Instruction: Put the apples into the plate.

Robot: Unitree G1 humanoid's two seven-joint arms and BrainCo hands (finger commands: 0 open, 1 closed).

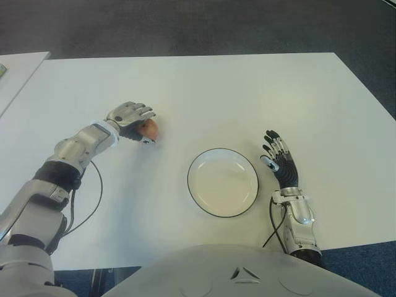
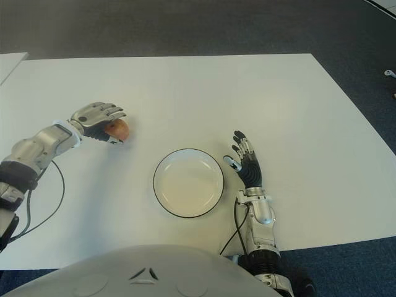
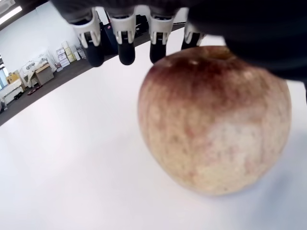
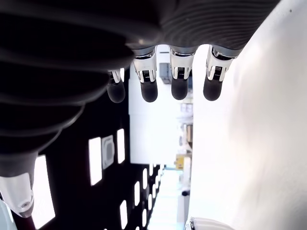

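One apple (image 1: 149, 129) sits on the white table (image 1: 247, 93), at ten o'clock from the empty plate (image 1: 223, 182). Left hand (image 1: 131, 119) arches over it, fingers uncurled, grip unclear. Right hand (image 1: 278, 157) shows at the plate's three o'clock, fingers spread, holding nothing.

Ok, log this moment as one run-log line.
left robot hand: over apple on table, grip unconfirmed | plate: empty | right robot hand: open, idle right of plate
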